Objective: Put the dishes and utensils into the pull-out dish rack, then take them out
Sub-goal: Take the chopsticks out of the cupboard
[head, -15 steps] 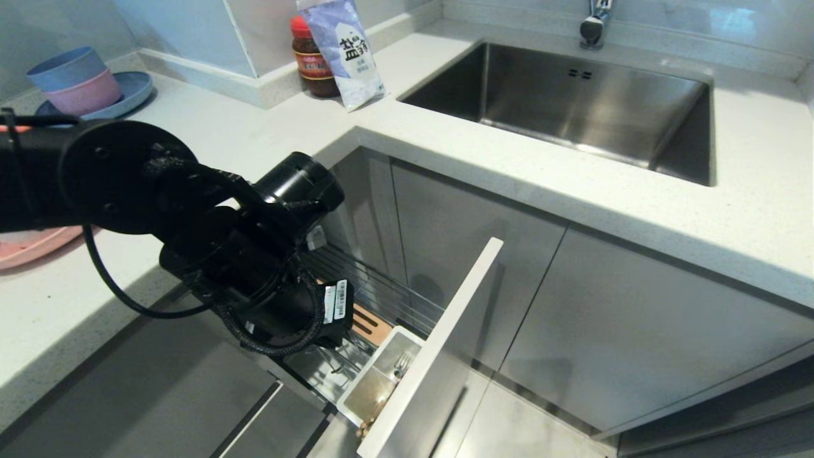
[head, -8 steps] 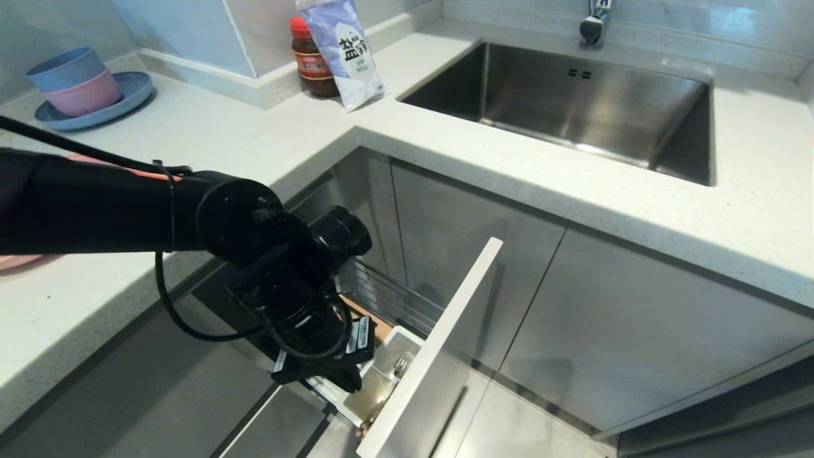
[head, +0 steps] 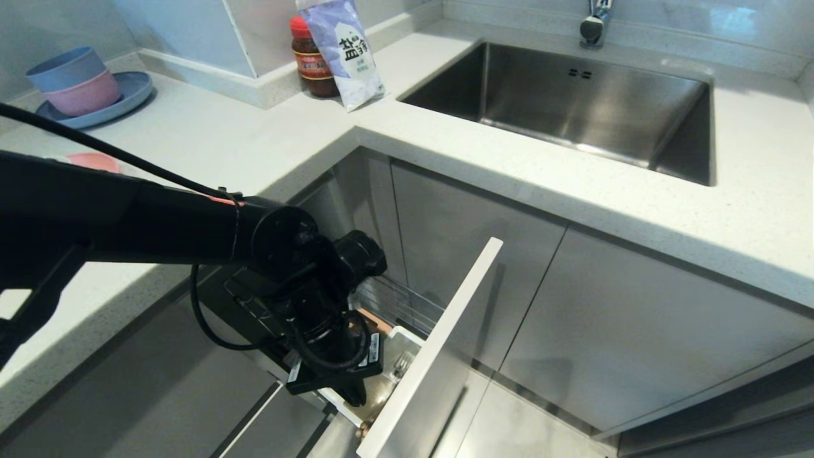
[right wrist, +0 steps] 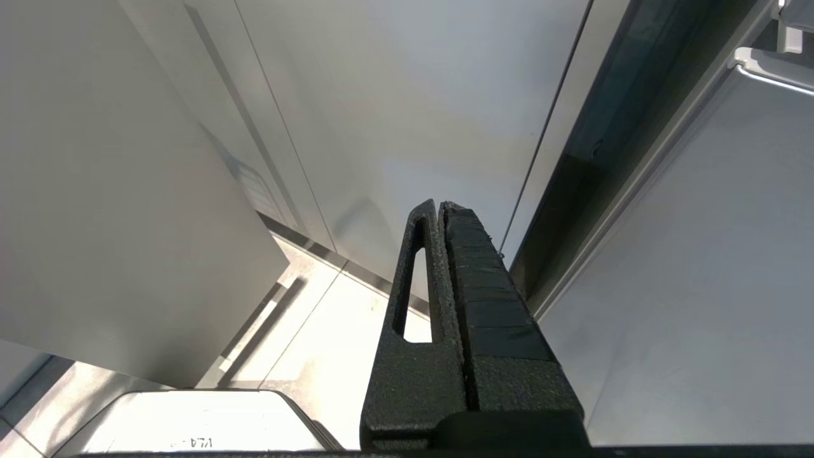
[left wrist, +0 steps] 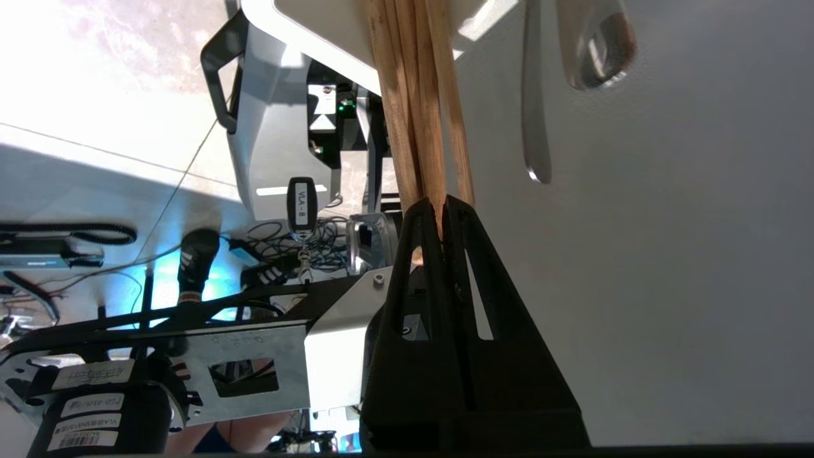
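- Left claw [left wrist: 439, 207] clamped on bundle of light wooden chopsticks [left wrist: 420, 102], reached down over white rectangular cutlery cup [head: 388, 366] of chrome wire pull-out dish rack [head: 397, 305], likely for setting them down in it.
- Slim silver metal fork [left wrist: 533, 114] stood alongside in same cup.
- Right claw [right wrist: 442, 210] pressed together, empty, parked beside cabinet fronts.

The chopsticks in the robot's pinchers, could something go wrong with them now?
Maybe. The left gripper is shut on the chopsticks only at their very ends, so they might slip or tilt. The fork stands right beside them in the white cutlery cup, so it could get knocked. The drawer's front panel is close too.
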Motion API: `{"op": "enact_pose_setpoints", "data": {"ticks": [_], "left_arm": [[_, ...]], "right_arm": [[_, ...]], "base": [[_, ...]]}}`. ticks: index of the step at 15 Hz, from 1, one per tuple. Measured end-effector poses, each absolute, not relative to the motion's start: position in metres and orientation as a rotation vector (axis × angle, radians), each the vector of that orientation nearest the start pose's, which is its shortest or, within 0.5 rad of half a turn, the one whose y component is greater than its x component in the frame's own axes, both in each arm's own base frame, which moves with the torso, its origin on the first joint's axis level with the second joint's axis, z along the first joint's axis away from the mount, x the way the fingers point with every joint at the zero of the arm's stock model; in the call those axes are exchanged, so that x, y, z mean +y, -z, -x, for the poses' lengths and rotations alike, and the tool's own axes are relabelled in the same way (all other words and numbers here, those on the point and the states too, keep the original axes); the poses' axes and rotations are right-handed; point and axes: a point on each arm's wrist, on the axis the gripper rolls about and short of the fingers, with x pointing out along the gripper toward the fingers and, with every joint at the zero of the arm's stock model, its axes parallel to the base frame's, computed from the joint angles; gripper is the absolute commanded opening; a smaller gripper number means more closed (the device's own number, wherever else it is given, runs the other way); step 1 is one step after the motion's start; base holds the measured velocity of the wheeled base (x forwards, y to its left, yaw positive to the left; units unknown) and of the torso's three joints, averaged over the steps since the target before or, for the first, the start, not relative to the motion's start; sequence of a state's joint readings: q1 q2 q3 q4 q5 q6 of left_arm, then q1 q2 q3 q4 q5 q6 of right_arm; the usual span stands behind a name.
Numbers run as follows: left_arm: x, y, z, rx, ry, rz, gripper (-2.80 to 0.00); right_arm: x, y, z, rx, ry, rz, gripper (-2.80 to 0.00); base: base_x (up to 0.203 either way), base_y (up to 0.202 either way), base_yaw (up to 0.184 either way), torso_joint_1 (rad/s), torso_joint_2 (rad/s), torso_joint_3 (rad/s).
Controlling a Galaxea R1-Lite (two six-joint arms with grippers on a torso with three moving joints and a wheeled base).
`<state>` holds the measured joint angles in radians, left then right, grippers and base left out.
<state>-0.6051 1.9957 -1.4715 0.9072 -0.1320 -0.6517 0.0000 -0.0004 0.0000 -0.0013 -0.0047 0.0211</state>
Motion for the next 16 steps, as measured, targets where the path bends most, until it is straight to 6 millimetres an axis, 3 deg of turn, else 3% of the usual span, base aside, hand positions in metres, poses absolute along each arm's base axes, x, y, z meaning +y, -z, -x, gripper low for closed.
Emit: {"op": "enact_pose_setpoints", "data": {"ticks": [1, 2, 12, 16], "left_arm": [[-0.1887, -0.1483, -0.2679, 1.535, 0.116, 0.174, -2.80], [-0.1890, -0.1471, -0.2683, 1.538, 0.115, 0.172, 0.00], [-0.1901, -0.1429, -0.2698, 1.546, 0.105, 0.162, 0.00], [-0.1857, -0.1387, -0.2690, 1.556, 0.061, 0.083, 0.00]], "right_arm": [[-0.0001, -0.0756, 0.0228, -0.002, 0.004, -0.021, -2.80], [-0.0001, -0.0756, 0.0228, -0.002, 0.005, -0.021, -2.80], [-0.0001, -0.0756, 0.0228, -0.002, 0.004, -0.021, -2.80], [-0.0001, -0.0756, 0.0228, -0.002, 0.005, -0.021, -2.80]], "base": [[0.000, 0.000, 0.000, 0.000, 0.00, 0.000], [0.000, 0.000, 0.000, 0.000, 0.00, 0.000], [0.000, 0.000, 0.000, 0.000, 0.00, 0.000], [0.000, 0.000, 0.000, 0.000, 0.00, 0.000]]}}
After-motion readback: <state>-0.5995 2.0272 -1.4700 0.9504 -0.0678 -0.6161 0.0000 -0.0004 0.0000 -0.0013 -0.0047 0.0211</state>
